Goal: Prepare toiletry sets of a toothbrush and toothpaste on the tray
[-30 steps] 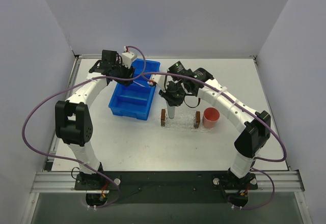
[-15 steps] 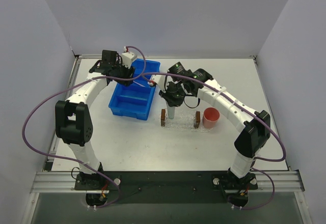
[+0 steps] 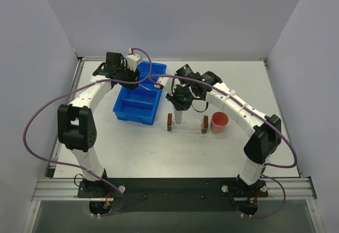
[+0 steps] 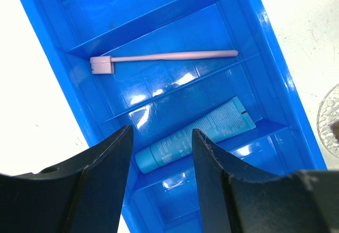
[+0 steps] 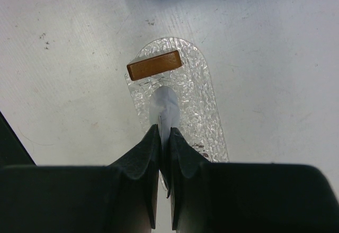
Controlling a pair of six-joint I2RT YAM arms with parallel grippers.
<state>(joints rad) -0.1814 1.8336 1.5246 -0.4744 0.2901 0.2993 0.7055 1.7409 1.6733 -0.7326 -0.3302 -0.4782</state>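
- The bin (image 4: 270, 58) holds the toothbrush (image 4: 164, 57) in one compartment. A bright blue toothpaste tube (image 4: 196, 135) lies in the next compartment toward 6 o'clock.
- The left tool (image 4: 161, 137) hangs spread above that tube.
- The right tool (image 5: 164, 132) pinches a pale toothpaste tube (image 5: 165, 103), whose end is over the tray (image 5: 204, 100) by a brown block (image 5: 154, 65).
- On the counter (image 3: 132, 143), a pink cup (image 3: 219, 122) stands at the tray's 3 o'clock.
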